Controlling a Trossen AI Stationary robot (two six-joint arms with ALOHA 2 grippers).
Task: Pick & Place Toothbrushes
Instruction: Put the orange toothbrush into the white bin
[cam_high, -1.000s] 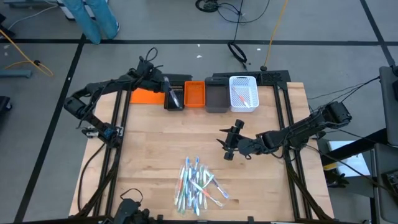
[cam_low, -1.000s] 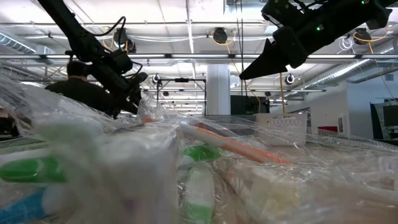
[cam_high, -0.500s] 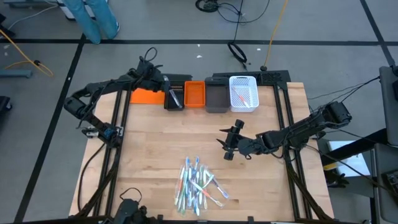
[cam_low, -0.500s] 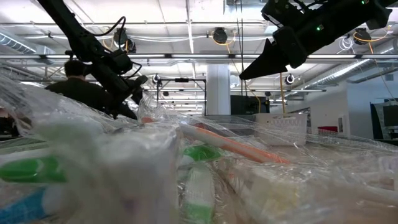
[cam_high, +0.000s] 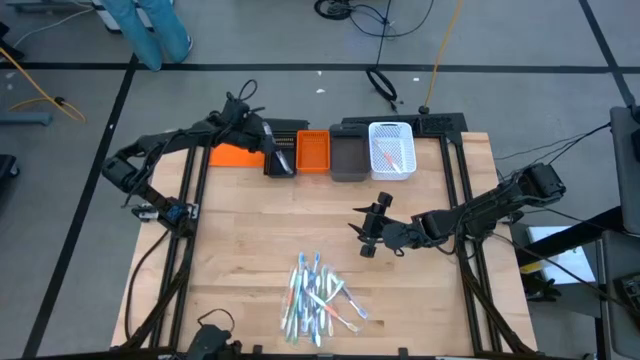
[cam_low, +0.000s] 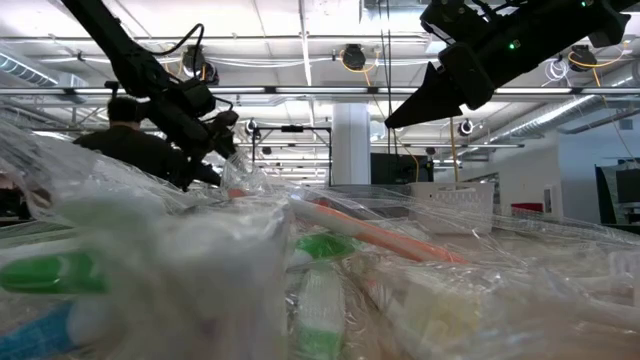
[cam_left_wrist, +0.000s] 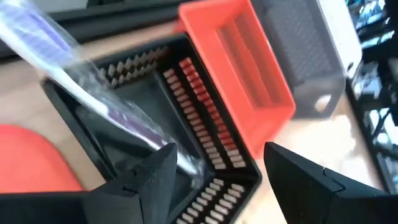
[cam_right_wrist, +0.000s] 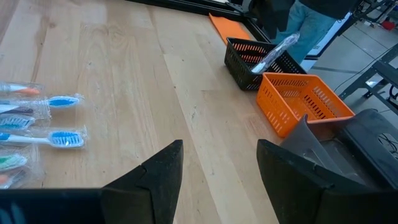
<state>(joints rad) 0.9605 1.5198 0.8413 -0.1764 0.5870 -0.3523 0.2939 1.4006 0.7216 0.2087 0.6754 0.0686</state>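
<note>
A wrapped toothbrush (cam_left_wrist: 93, 93) with a purple handle leans in the black bin (cam_left_wrist: 205, 124) at the table's far left; one end lies in the bin and the other pokes out over the rim (cam_right_wrist: 277, 48). My left gripper (cam_left_wrist: 217, 155) hangs open just above that bin (cam_high: 281, 163). A pile of wrapped toothbrushes (cam_high: 318, 300) lies on the table near its front edge. My right gripper (cam_high: 364, 238) waits open above the table's middle right, with nothing between its fingers. My left gripper stands open over the black bin. The wrapper's lower end (cam_left_wrist: 186, 163) runs right up beside one fingertip (cam_left_wrist: 163, 167). I cannot tell whether the two touch.
Along the far edge stand an orange bin (cam_high: 313, 152), a grey bin (cam_high: 348, 160) and a white bin (cam_high: 391, 128) with toothbrushes in it. A flat orange piece (cam_high: 232, 155) lies left of the black bin. A person (cam_low: 125, 140) stands beyond the table.
My left gripper has opened over the black bin and let go of the wrapped toothbrush, which now leans in the bin. My right gripper has kept still.
</note>
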